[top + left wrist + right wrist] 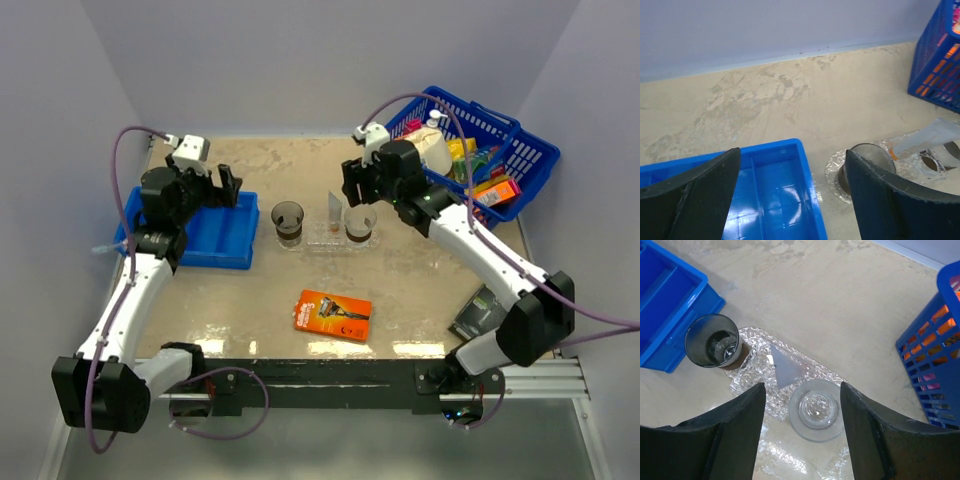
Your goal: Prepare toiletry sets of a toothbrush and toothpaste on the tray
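Above the tray [754, 354], the right gripper [802, 387] hangs partly open and empty; the toothpaste [785, 371] stands there between 2 cups [714, 340]. Left gripper [792, 155], spread wider and empty, hovers over the blue bin [770, 200]. Print on the orange razor pack [332, 314] is unreadable.

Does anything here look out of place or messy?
An orange razor pack lies skewed and alone on the table, and a dark packet sits beside the right arm. The toothpaste sits between the cups, not in one.
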Available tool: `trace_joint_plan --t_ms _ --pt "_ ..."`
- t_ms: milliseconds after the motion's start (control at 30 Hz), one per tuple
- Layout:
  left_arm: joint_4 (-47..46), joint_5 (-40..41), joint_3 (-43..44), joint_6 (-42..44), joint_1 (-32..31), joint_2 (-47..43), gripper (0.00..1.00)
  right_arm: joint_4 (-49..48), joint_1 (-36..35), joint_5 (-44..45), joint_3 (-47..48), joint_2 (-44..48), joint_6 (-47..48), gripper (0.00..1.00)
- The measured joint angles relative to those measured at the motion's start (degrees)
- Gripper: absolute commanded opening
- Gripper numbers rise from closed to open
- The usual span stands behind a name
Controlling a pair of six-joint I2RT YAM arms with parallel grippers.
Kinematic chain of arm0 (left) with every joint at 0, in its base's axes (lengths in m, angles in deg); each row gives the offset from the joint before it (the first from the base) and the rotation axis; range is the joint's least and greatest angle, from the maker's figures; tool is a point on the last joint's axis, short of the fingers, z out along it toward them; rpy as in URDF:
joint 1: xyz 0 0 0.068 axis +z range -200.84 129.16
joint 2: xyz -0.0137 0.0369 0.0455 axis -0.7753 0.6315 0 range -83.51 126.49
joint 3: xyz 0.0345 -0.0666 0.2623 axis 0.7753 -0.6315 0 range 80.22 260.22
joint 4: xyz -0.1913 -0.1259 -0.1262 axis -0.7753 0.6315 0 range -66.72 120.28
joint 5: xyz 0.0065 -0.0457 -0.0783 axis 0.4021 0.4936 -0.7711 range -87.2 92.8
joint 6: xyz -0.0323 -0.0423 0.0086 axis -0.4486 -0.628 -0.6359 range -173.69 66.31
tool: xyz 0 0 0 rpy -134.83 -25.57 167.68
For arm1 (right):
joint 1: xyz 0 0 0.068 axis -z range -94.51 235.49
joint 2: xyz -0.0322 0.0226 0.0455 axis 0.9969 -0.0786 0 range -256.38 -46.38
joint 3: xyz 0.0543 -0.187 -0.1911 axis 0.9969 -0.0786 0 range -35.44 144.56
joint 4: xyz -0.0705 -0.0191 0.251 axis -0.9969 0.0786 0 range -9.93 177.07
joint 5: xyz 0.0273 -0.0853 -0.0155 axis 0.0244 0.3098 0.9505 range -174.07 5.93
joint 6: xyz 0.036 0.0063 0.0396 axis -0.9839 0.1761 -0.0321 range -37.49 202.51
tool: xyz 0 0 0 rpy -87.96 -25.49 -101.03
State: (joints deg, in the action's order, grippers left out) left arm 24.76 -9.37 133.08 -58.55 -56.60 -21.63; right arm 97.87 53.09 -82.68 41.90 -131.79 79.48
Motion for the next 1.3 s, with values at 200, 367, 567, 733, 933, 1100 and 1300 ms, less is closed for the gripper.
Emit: trace_joint_plan --t_ms 200,367,567,733,933,1100,1300 --pt "1.2 0.3 0.2 -0.2 5.5 1.9 0.73 -0.7 2.5 -2.2 -3.6 6.3 -1.1 0.47" --pt "5.6 4.2 3.1 2.1 6.9 6.0 0.59 -0.6 2.5 -3.9 -4.5 10.6 -1.1 0.45" --pt "9.4 7.2 4.9 4.5 11.5 12.0 0.57 -0.4 2.5 -5.0 -6.3 15.9 -1.0 0.46" --pt "11.5 7.0 6.0 4.5 18.9 16.7 0.5 0.7 2.5 -5.1 -7.2 20.4 -0.5 0.47" --pt "13.7 9.3 7.1 4.8 21.4 21.6 0.4 1.0 2.5 -5.2 -7.4 23.8 0.5 0.48" --pt "15.3 9.5 9.0 5.7 21.2 26.3 0.33 1.0 2.5 -5.2 -8.3 25.1 0.7 0.48" --pt "16.7 9.7 9.2 6.3 21.1 29.1 0.32 1.0 2.5 -5.4 -8.9 25.1 0.7 0.48"
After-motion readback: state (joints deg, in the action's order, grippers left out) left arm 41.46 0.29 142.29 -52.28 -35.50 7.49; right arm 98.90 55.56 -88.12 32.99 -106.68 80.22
